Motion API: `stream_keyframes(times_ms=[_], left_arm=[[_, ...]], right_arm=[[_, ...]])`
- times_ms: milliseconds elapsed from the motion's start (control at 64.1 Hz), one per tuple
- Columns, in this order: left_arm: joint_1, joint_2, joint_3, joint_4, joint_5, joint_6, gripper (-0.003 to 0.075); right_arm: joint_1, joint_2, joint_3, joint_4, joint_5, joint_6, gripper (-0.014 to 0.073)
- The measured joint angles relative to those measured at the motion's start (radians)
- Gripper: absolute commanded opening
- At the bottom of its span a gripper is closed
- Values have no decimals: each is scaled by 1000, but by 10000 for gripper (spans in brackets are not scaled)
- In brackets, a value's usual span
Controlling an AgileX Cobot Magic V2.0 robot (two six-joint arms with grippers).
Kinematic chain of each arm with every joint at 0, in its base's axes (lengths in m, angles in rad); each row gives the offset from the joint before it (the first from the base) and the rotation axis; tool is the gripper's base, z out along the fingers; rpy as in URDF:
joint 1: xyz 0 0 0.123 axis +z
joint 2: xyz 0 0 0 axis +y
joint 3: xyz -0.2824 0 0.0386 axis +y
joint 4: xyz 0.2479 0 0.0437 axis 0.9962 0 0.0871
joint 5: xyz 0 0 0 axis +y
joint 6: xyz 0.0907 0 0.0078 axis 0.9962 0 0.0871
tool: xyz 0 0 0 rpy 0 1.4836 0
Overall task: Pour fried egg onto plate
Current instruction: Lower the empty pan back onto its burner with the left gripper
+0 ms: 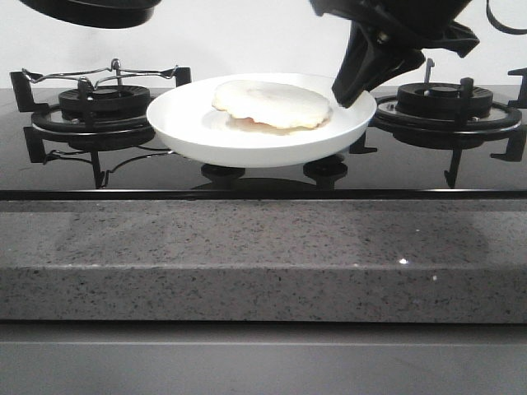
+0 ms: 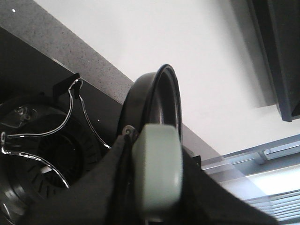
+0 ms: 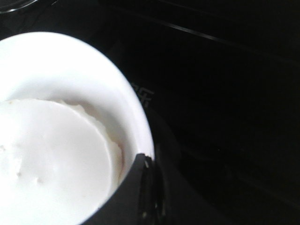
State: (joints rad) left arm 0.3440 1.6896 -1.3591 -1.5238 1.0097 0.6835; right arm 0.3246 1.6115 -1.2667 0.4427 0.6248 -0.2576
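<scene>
The white plate (image 1: 185,123) is held level just above the black cooktop, between the two burners. The fried egg (image 1: 272,103), a cream-white wavy disc, lies flat on it, slightly right of centre. My right gripper (image 1: 352,86) comes down from the upper right and is shut on the plate's right rim. In the right wrist view one dark finger (image 3: 140,187) lies over the plate rim (image 3: 117,75) beside the egg (image 3: 47,154). My left gripper (image 2: 157,192) is shut on the pale green handle (image 2: 157,164) of the black frying pan (image 2: 164,93). The pan (image 1: 90,10) is lifted at the upper left.
A left burner with a wire rack (image 1: 99,95) and a right burner (image 1: 445,103) flank the plate. Two black knobs (image 1: 224,173) sit below the plate. The speckled grey counter edge (image 1: 263,255) runs across the front. The left burner also shows in the left wrist view (image 2: 37,154).
</scene>
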Motion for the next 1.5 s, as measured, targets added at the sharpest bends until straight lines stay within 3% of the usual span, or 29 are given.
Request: stream_keyframes(times_ms=[764,842,1076,1170,1497], left_arm=[[7,178,0,-38,34,-24,-13],[7,179,0,-36,34,-30,64],[7,181,0,-26,38,-33,479],[7,181,-2,2,38,-33,529],[40,151,-50,159,63,-64,529]], right_arm=[[0,0,0,0,0,0,-68],[0,0,0,0,0,0,-68],[0,0,0,0,0,0,-68],[0,0,0,0,0,0,-68],[0,0,0,0,0,0,-68]])
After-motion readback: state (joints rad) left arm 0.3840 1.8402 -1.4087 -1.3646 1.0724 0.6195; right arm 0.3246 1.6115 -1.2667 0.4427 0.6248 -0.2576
